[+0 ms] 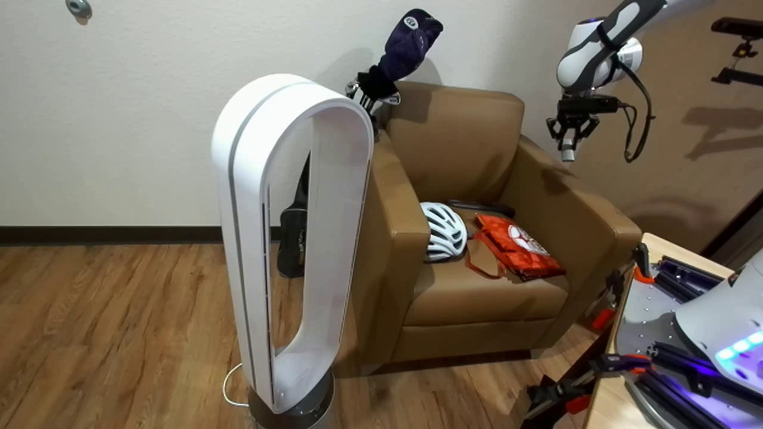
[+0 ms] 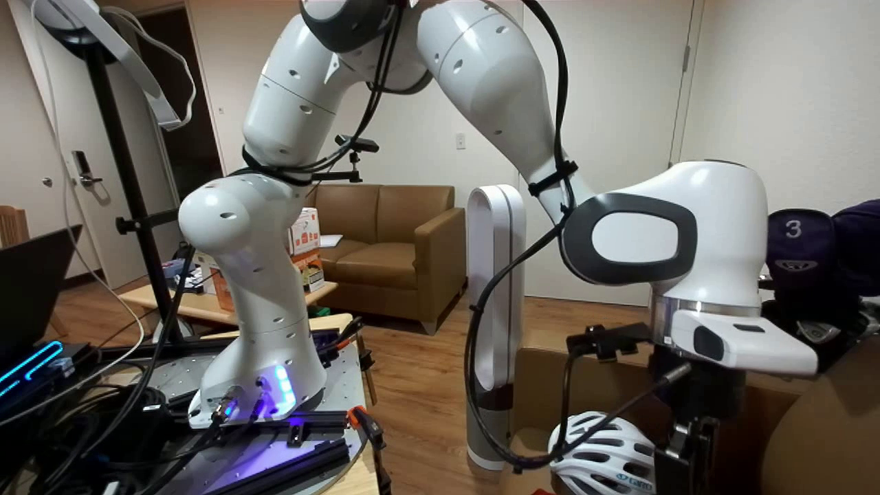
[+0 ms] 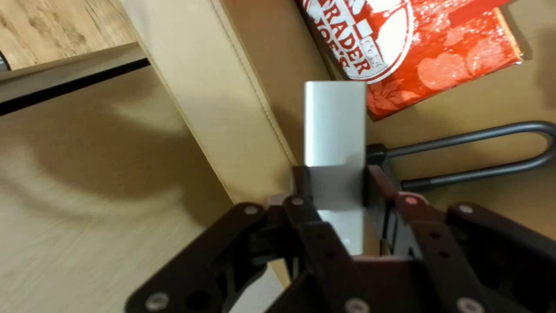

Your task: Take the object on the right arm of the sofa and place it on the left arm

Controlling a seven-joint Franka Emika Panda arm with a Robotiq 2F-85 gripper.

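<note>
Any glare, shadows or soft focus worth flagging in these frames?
In the wrist view, the tool looks somewhat out of focus, the red bag shows glints but reads clearly, and the silver object has a pale sheen; in an exterior view, the golf club cover casts shadows on the wall; in both exterior views, the blue base lights glare.

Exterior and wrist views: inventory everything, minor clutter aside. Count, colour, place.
held object: one, silver, in the gripper
armchair: one, brown, by the wall
helmet: one, white, armchair seat
bag: one, red, armchair seat
U-shaped bar: one, dark, armchair seat
fan: one, white, floor
headcovers: at least two, navy, by armchair
couch: one, brown, across the room
boxes: several, orange and white, low table
doors: at least two, pale, background
robot table: one, tan, under arm
arm: one, white, robot table
gripper: one, black, end of arm
</note>
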